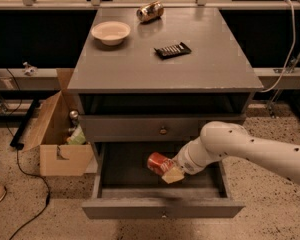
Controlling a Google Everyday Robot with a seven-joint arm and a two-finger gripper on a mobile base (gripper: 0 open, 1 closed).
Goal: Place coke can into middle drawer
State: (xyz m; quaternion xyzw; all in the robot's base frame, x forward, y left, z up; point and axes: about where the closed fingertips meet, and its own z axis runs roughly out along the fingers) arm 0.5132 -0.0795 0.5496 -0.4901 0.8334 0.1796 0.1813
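One pincer holds coke can within middle drawer.

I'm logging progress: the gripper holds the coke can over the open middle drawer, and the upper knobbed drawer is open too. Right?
Not quite: the camera view shows the upper knobbed drawer shut. The gripper does hold the coke can over the open middle drawer.

Red coke can, tilted in the hand, hangs inside the open middle drawer.
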